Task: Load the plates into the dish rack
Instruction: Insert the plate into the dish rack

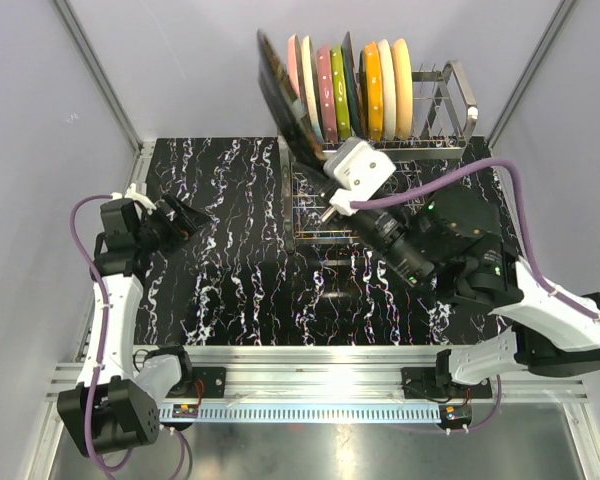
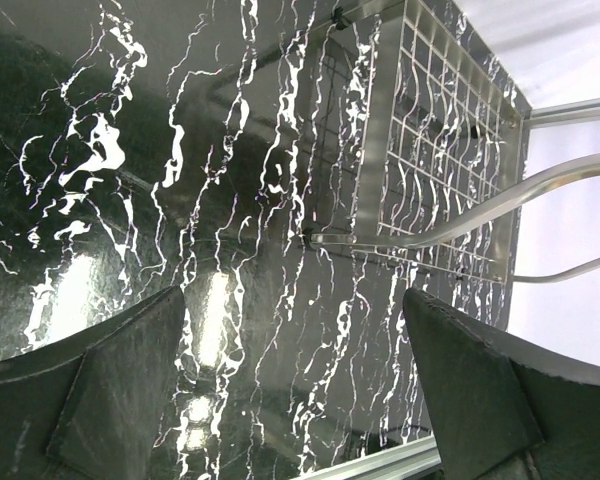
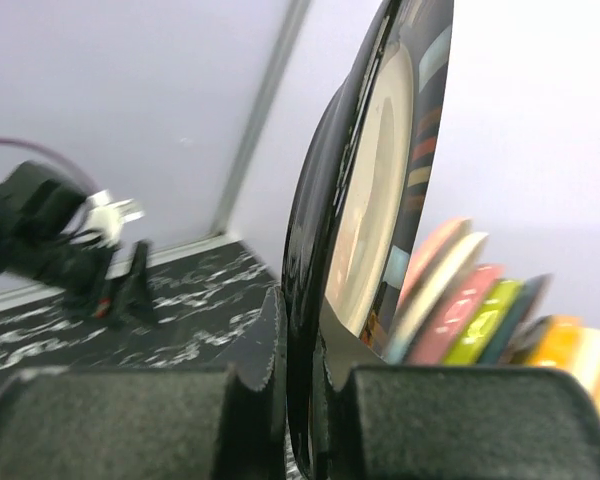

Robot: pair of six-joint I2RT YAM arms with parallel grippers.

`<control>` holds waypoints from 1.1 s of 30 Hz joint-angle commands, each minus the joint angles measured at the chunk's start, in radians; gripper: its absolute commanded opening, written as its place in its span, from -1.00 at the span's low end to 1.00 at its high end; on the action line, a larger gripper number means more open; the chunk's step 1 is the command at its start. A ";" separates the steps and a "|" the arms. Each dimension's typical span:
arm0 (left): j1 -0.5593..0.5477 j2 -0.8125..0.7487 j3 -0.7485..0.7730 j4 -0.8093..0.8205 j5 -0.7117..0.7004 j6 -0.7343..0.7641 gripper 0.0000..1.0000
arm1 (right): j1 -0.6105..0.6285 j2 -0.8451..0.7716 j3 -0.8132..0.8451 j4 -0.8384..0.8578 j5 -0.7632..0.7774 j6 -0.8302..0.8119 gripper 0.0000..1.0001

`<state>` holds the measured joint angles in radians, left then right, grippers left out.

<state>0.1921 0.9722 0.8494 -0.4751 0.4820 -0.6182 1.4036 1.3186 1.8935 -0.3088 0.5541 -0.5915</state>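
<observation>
Now, your left gripper [image 1: 180, 222] hangs wide open over the black white-veined tabletop [image 1: 220, 290]. Your right gripper [image 3: 305, 385] pinches the glossy black-rimmed round plate [image 1: 278, 90], which is tilted at the left end of the shiny wire dish rack [image 1: 450, 105], beside the standing coloured plates [image 1: 370, 85]. It is possibly not seated; its lower edge is hidden.

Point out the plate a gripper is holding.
The black-rimmed plate at the row's left end: the right gripper is shut on its rim and it leans left, while the other plates stand upright in the dish rack.
</observation>
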 commanded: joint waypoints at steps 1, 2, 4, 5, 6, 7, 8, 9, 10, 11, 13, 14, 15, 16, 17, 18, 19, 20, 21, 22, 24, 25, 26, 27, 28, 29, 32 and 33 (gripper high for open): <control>0.004 0.014 0.005 0.052 0.006 0.028 0.88 | 0.008 0.011 0.131 0.252 0.116 -0.241 -1.00; 0.006 0.017 0.005 0.058 0.007 0.026 0.88 | 0.009 0.024 0.134 0.276 0.145 -0.287 -1.00; 0.003 0.023 0.002 0.064 0.009 0.028 0.89 | 0.009 0.054 0.139 0.365 0.222 -0.409 -1.00; 0.003 0.023 0.000 0.069 0.010 0.026 0.90 | 0.009 0.063 0.138 0.399 0.240 -0.445 -1.00; 0.004 0.026 -0.001 0.069 0.012 0.029 0.91 | 0.008 0.071 0.136 0.466 0.269 -0.476 -1.00; 0.003 0.033 -0.003 0.070 0.012 0.031 0.92 | 0.009 0.071 0.133 0.502 0.280 -0.534 -1.00; 0.003 0.033 -0.004 0.073 0.012 0.031 0.93 | 0.009 0.071 0.130 0.540 0.290 -0.565 -1.00; 0.003 0.034 -0.006 0.075 0.013 0.031 0.93 | 0.008 0.064 0.124 0.624 0.300 -0.600 -1.00; 0.004 0.040 -0.007 0.076 0.017 0.031 0.95 | 0.008 0.062 0.115 0.663 0.320 -0.658 -1.00; 0.001 0.043 -0.007 0.082 0.015 0.031 0.96 | 0.006 0.057 0.113 0.683 0.329 -0.677 -1.00; 0.003 0.049 -0.010 0.087 0.023 0.029 0.98 | -0.049 0.048 0.096 0.665 0.349 -0.670 -1.00; 0.003 0.051 -0.012 0.093 0.024 0.028 0.98 | -0.081 0.048 0.090 0.640 0.348 -0.639 -1.00; 0.004 0.054 -0.013 0.096 0.029 0.026 0.98 | -0.162 0.048 0.090 0.511 0.334 -0.534 -1.00; 0.003 0.059 -0.016 0.098 0.032 0.026 0.98 | -0.202 0.051 0.088 0.451 0.330 -0.484 -1.00; 0.001 0.063 -0.018 0.101 0.035 0.023 0.98 | -0.237 0.054 0.084 0.386 0.325 -0.446 -1.00; 0.003 0.065 -0.022 0.102 0.041 0.023 0.98 | -0.276 0.054 0.063 0.376 0.319 -0.417 -1.00; 0.004 0.063 -0.026 0.104 0.041 0.025 0.98 | -0.326 0.053 0.052 0.378 0.317 -0.380 -1.00; 0.004 0.062 -0.027 0.102 0.043 0.026 0.98 | -0.348 0.047 0.046 0.370 0.314 -0.355 -1.00; 0.003 0.059 -0.032 0.101 0.043 0.031 0.98 | -0.371 0.033 0.047 0.349 0.305 -0.322 -1.00; 0.003 0.056 -0.032 0.099 0.040 0.034 0.98 | -0.417 0.025 0.058 0.329 0.284 -0.256 -1.00; 0.003 0.053 -0.035 0.099 0.043 0.037 0.98 | -0.457 0.005 0.058 0.324 0.268 -0.229 -1.00; 0.004 0.053 -0.036 0.102 0.044 0.037 0.98 | -0.478 0.002 0.067 0.315 0.265 -0.211 -1.00; 0.003 0.056 -0.036 0.105 0.047 0.035 0.98 | -0.518 0.001 0.076 0.262 0.257 -0.196 -1.00; 0.004 0.057 -0.038 0.107 0.049 0.034 0.98 | -0.546 -0.001 0.099 0.234 0.238 -0.154 -1.00; 0.004 0.063 -0.038 0.108 0.047 0.035 0.98 | -0.570 -0.001 0.110 0.203 0.225 -0.130 -1.00; 0.003 0.065 -0.039 0.115 0.049 0.035 0.98 | -0.627 -0.001 0.118 0.150 0.212 -0.105 -1.00; 0.001 0.066 -0.056 0.133 0.049 0.032 0.98 | -0.733 0.010 0.141 0.047 0.141 -0.007 -1.00; 0.001 0.069 -0.065 0.139 0.047 0.034 0.98 | -0.753 0.027 0.154 0.027 0.117 0.024 -1.00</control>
<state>0.1921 1.0363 0.8005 -0.4000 0.5030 -0.5987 0.7193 1.3830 1.9572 -0.2768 0.7929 -0.6724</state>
